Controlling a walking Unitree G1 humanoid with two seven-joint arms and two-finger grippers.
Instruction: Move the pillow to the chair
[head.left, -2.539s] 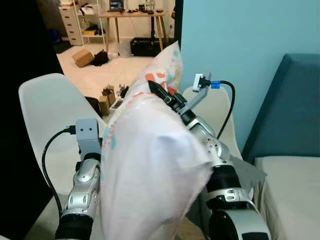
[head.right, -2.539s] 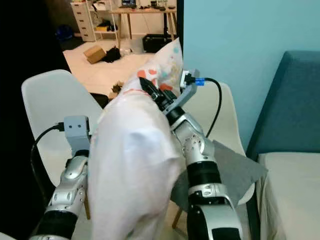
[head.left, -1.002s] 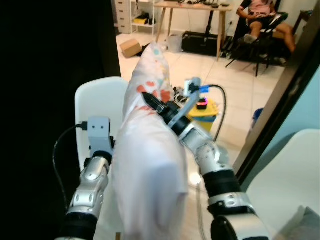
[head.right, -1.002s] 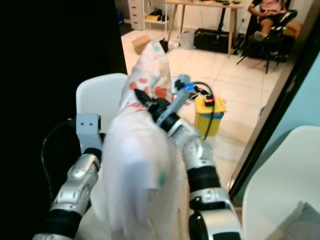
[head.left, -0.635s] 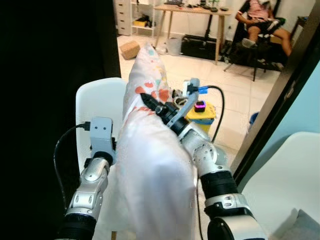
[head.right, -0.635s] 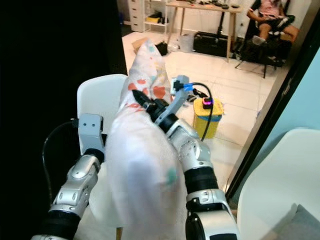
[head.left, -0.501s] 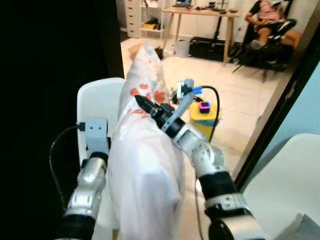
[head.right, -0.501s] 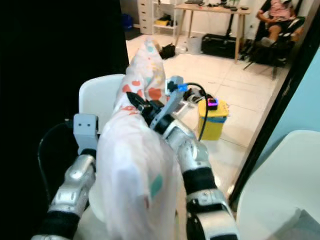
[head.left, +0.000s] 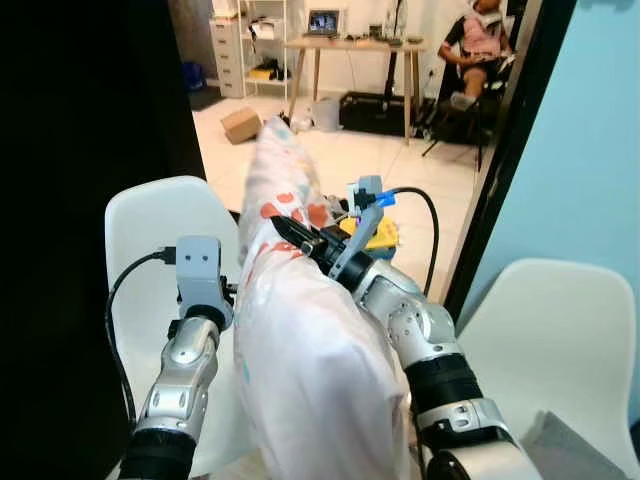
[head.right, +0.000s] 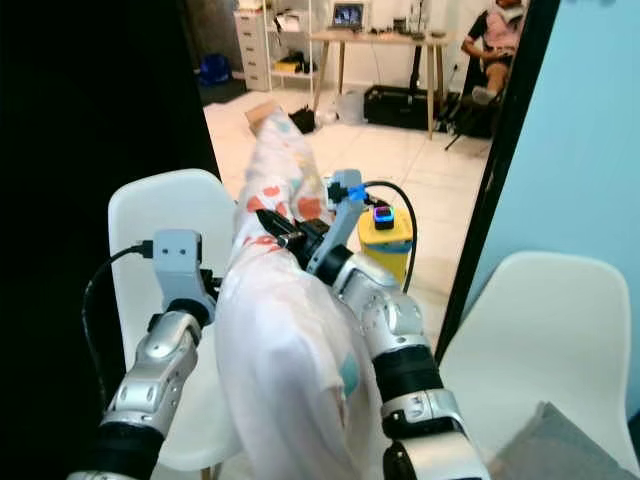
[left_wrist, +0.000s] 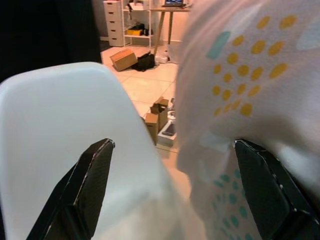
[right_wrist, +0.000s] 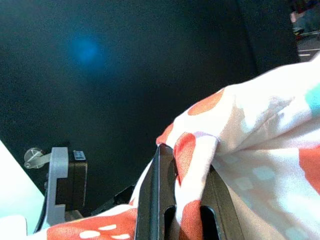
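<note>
A white pillow (head.left: 300, 350) printed with coloured dots stands upright between my two arms, in front of a white chair (head.left: 150, 230). My right gripper (head.left: 283, 228) is shut on a fold of its orange-spotted fabric near the top; the right wrist view shows the black fingers (right_wrist: 156, 190) pinching that cloth (right_wrist: 200, 145). My left arm (head.left: 190, 350) presses against the pillow's left side. In the left wrist view my left gripper (left_wrist: 173, 145) is open, with the pillow (left_wrist: 250, 85) against one finger and the chair's back (left_wrist: 65, 130) by the other.
A second white chair (head.left: 540, 320) stands at the right, with a grey cushion (head.left: 580, 450) on its seat. A black door frame (head.left: 500, 150) and a blue wall bound the right. Beyond lie a yellow bin (head.left: 378, 235), a table (head.left: 350, 45) and a seated person (head.left: 475, 40).
The camera has swung, so the sofa seen earlier is gone and both white chairs now flank the pillow. Both arms keep the same hold on the pillow.
</note>
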